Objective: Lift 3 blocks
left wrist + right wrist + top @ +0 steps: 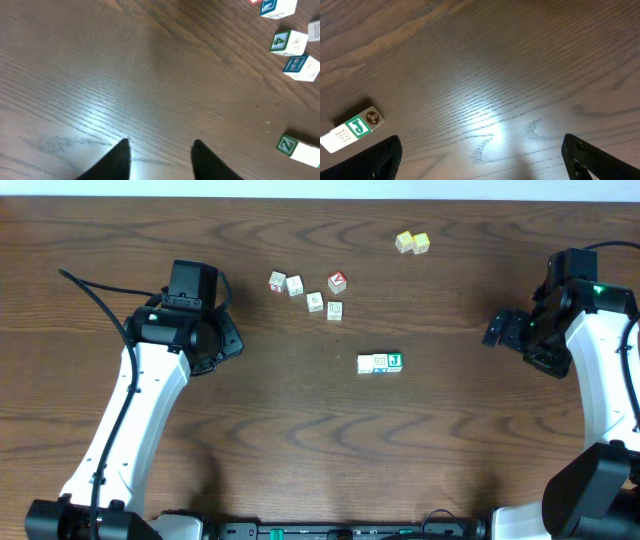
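Three blocks point(380, 362) touch in a row, middle of the table point(300, 470). Spread and empty: left jaws, right jaws (wider). Straddle row lengthwise, squeeze end faces squarely, lift level.

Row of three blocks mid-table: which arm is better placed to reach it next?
Probably the right. The right gripper sits nearer the row of blocks than the left gripper, with jaws wide open, and the green J block shows in its wrist view.
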`<move>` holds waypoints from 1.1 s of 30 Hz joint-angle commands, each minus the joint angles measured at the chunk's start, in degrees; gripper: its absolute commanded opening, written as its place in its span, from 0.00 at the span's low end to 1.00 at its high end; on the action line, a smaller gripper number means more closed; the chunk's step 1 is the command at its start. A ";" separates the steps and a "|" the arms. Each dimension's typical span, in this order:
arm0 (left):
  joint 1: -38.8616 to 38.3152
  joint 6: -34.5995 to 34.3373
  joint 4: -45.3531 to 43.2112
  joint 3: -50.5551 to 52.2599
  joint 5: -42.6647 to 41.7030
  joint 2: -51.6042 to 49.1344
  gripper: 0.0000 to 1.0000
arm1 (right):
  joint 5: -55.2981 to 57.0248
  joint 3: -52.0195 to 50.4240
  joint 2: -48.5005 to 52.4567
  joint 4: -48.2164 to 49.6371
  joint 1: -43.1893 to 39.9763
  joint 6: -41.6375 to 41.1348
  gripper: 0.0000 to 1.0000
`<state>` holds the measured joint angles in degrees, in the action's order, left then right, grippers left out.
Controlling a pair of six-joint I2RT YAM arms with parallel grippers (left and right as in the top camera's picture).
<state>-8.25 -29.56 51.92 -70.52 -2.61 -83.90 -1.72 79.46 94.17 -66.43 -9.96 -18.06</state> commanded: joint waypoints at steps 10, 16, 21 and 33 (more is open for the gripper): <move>0.20 0.61 -0.09 -0.20 0.72 0.00 0.59 | -0.44 0.66 0.02 -0.02 -0.09 -1.18 0.99; 0.20 0.63 0.37 -0.20 0.72 0.00 0.38 | -0.44 0.66 0.02 -0.02 -0.09 -1.18 0.99; 0.20 0.63 0.70 -0.20 0.70 0.00 0.19 | -0.46 0.66 0.02 -0.02 -0.09 -1.18 0.99; 0.15 2.16 0.79 -0.20 -1.38 -0.02 0.07 | -2.21 0.66 0.02 5.99 -0.09 -2.91 0.99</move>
<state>-8.25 -28.40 52.40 -70.52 -3.73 -83.90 -3.40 79.46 94.17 -60.49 -9.96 -20.01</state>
